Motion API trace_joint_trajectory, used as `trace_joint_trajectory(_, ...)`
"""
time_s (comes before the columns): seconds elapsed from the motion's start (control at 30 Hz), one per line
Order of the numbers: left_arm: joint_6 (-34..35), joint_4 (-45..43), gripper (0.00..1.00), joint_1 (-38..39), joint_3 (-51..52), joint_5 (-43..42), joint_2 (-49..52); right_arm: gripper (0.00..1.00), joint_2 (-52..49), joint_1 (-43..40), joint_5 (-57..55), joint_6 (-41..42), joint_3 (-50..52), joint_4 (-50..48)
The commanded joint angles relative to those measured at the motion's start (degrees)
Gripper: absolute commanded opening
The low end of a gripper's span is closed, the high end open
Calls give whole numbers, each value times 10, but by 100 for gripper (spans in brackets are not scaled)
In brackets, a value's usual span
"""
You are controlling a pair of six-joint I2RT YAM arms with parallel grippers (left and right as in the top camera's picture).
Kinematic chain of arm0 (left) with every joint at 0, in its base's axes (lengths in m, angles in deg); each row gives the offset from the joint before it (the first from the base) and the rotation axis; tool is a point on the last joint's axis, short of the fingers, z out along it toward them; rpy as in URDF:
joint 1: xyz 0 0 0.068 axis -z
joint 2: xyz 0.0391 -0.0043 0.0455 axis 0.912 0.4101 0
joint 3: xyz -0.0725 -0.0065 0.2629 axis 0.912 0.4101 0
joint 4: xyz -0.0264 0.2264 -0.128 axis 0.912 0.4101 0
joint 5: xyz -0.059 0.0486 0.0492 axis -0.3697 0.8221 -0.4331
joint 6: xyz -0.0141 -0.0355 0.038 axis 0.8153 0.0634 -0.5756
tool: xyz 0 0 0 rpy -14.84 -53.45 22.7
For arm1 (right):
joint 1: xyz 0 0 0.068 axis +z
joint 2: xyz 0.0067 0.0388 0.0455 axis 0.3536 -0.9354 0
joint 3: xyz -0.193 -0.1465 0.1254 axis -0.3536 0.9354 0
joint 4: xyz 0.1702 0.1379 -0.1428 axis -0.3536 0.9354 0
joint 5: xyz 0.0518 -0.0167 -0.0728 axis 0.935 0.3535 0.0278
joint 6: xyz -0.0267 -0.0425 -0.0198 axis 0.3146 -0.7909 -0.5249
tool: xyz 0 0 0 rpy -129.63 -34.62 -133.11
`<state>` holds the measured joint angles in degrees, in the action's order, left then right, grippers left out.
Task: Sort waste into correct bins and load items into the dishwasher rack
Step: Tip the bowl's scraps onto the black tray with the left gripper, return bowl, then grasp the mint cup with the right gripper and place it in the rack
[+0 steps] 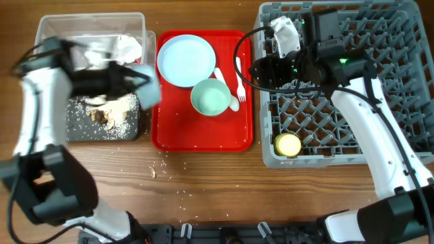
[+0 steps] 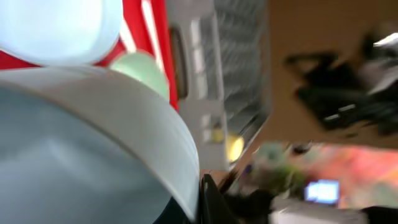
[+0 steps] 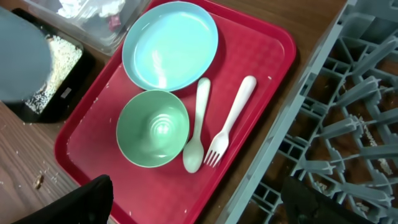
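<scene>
Two arms share the scene, and the step in hand, as judged, is emptying a bowl into the scrap bin. The left fingers point(image 2: 208, 200) are closed on the rim of the held bowl point(image 1: 146, 85), which hangs blurred over the right edge of the black tray point(image 1: 76, 133). Food scraps point(image 1: 108, 112) lie heaped in that tray, and loose crumbs point(image 1: 153, 173) dot the bench point(image 1: 224, 183) just near of it.

To do the step well, the bowl's mouth should sit over the middle of the black tray, not its right edge, so that nothing falls onto the red tray point(image 1: 203, 135) beside it. The tilt should be steep and the motion slow. The firm rim grip should be kept, since a smooth bowl may slip.

The clear tub point(image 1: 47, 30), far of the black tray, holds the napkin point(image 1: 125, 47) and should receive no food. The right fingers point(image 3: 93, 199) stand wide apart and empty, above the seam between the red tray and the dishwasher rack point(image 1: 407, 81). Below them wait the plate point(image 3: 169, 46), the second bowl point(image 3: 152, 127), the spoon point(image 3: 198, 124) and the fork point(image 3: 231, 121).

The yellow cup point(image 1: 288, 144) occupies the rack's near left corner. The emptied bowl would therefore need other pegs, and a path clear of the right arm
</scene>
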<state>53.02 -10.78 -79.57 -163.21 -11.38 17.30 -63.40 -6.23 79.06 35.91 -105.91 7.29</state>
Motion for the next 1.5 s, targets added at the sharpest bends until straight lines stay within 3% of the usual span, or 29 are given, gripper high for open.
trace_joint_trajectory(0.0, 149, -40, 4, 120, -6, 288, -7, 88, -7, 1, -4, -11, -6, 0)
trace_joint_trajectory(0.2, 272, -77, 5, 302, 35, 522, 7, 89, -7, 1, -4, -12, -6, -1)
trace_joint_trajectory(0.37, 285, -143, 17, 367, 83, 523, 30, 89, -7, 1, -12, -10, -6, -1)
trace_joint_trajectory(0.5, 285, -139, 17, 370, 98, 524, 30, 89, -7, 1, -12, 17, -6, -8)
trace_joint_trajectory(0.6, 285, -141, 25, 370, 98, 524, 30, 89, -7, 1, -12, 63, -6, -27)
trace_joint_trajectory(0.8, 297, -127, 34, 325, 5, 517, 27, 86, -73, 27, -12, 166, -5, -67)
trace_joint_trajectory(0.87, 297, -141, 42, 324, -5, 517, 27, 81, -107, 47, -14, 198, -5, -81)
trace_joint_trajectory(1.0, 343, -168, 43, 292, -8, 517, 23, 72, -160, 66, -43, 233, -5, -97)
trace_joint_trajectory(1.17, 378, -171, 43, 180, -35, 517, 0, 53, -212, 69, -46, 245, -5, -121)
trace_joint_trajectory(1.27, 390, -193, 47, 91, -42, 510, -12, 48, -249, 90, -61, 243, -5, -132)
trace_joint_trajectory(1.3, 389, -193, 63, 73, -42, 511, -12, 49, -261, 98, -80, 243, -5, -133)
trace_joint_trajectory(1.37, 389, -193, 96, 52, -42, 511, -12, 40, -282, 102, -92, 222, -5, -142)
trace_joint_trajectory(1.47, 389, -193, 100, 48, -42, 511, -12, 35, -293, 102, -120, 189, -5, -146)
